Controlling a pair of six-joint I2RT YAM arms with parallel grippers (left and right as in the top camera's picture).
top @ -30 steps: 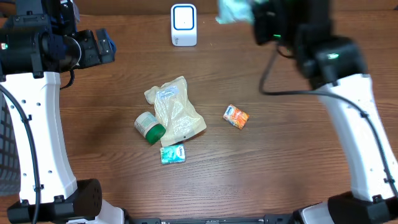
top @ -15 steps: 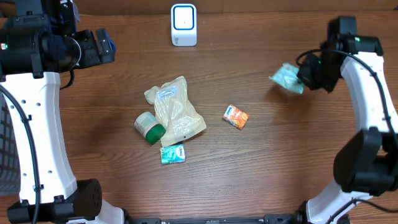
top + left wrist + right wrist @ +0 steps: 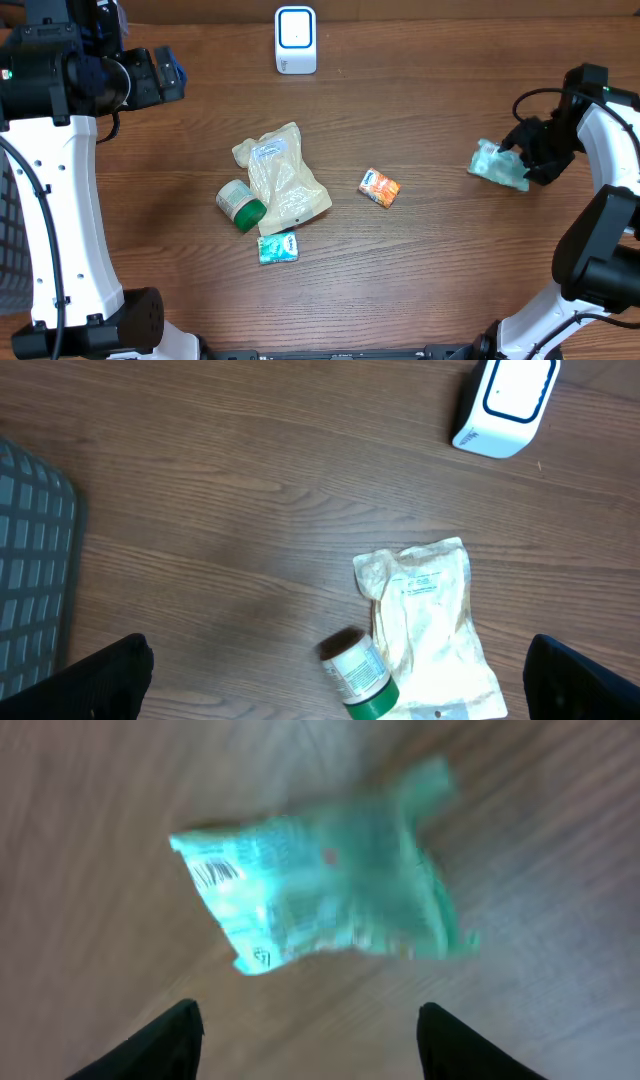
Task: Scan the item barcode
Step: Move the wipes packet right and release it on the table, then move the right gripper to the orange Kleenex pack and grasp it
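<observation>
Right fingers apart, teal packet crosswise beyond, barcode end leftward

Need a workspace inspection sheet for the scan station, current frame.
Surface: wooden table, no spills seen.
Job's things: white scanner at far edge; teal packet on the table by the right end effector, barcode showing.
Clutter: beige pouch, green-capped bottle beside it, orange packet, small teal sachet.
End effectors: left end effector open, empty; right open, nothing gripped.
Cables: black cable on right arm.
Surroundings: grey gridded object at left edge.
</observation>
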